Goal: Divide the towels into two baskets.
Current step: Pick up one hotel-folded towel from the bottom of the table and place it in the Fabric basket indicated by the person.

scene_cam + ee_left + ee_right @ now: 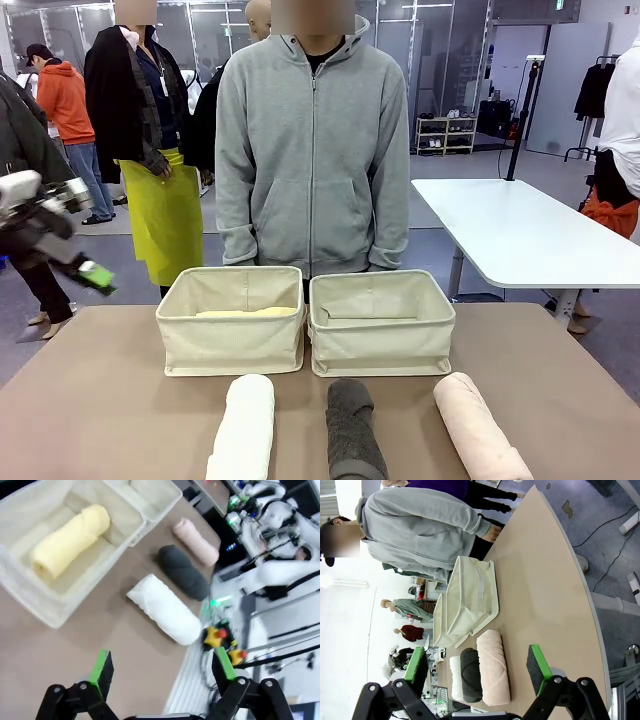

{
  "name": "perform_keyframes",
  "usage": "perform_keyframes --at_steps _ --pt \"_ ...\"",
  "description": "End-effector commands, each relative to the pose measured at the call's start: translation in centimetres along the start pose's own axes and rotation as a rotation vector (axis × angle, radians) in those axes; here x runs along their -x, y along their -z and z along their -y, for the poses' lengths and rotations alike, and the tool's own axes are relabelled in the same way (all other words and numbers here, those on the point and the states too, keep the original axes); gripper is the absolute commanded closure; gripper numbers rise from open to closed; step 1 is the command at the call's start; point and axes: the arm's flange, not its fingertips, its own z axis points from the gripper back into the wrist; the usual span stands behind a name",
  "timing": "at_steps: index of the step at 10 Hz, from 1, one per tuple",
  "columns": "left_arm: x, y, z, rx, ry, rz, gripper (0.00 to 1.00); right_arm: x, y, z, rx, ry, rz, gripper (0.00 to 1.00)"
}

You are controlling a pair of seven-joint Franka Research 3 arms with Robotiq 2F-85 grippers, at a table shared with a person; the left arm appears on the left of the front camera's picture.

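While the left claw (162, 667) hangs open and empty at the left side, the pale yellow towel (245, 312) already lies inside the left basket (230, 345). The right basket (382, 345), touching it, looks empty. On the surface (100, 400) in front of them lie the white towel (243, 425), the dark grey towel (353, 430) and the pale pink towel (478, 425). The right claw (476, 662) is open too, holding nothing. I judge that one towel is placed and three are left.

The left basket (232, 345) and right basket (382, 348) are set side by side at twelve o'clock on the table (100, 400), a lone towel (248, 312) laid in the left basket. At six o'clock, the left towel (243, 425), middle towel (353, 428) and right towel (478, 428) are lined up apart.
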Motion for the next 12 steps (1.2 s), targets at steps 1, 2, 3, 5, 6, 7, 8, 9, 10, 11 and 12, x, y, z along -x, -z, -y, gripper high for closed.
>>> perform_keyframes --at_steps 1,2,3,5,6,7,8,9,10,11,12 --pt "5.8 -2.9 -2.0 0.098 -0.119 0.188 0.00 0.2 -0.1 -0.3 -0.012 0.003 0.007 0.00" --pt "8.9 -3.8 -2.4 0.111 -0.168 0.250 0.00 0.2 -0.1 -0.3 -0.012 0.003 0.007 0.00" --pt "11.7 -4.1 -2.8 0.122 -0.208 0.290 0.00 0.2 -0.1 -0.3 -0.012 0.003 0.007 0.00" --pt "16.5 -4.5 -3.1 0.117 -0.282 0.372 0.00 0.2 -0.1 -0.3 -0.012 0.003 0.007 0.00" --pt "17.8 -4.4 -3.1 0.103 -0.316 0.369 0.00 0.2 -0.1 -0.3 -0.012 0.003 0.007 0.00" --pt "17.7 -4.5 -3.2 0.070 -0.317 0.354 0.00 0.2 -0.1 -0.3 -0.012 0.003 0.007 0.00" --pt "17.7 -4.7 -3.4 0.113 -0.320 0.333 0.00 0.2 -0.1 -0.3 -0.012 0.003 0.007 0.00" --pt "17.7 -4.7 -3.4 0.113 -0.320 0.333 0.00 0.2 -0.1 -0.3 -0.012 0.003 0.007 0.00" --pt "17.7 -4.7 -3.4 0.113 -0.320 0.333 0.00 0.2 -0.1 -0.3 -0.012 0.003 0.007 0.00" --pt "17.7 -4.7 -3.4 0.113 -0.320 0.333 0.00 0.2 -0.1 -0.3 -0.012 0.003 0.007 0.00" --pt "17.7 -4.7 -3.4 0.113 -0.320 0.333 0.00 0.2 -0.1 -0.3 -0.012 0.003 0.007 0.00"
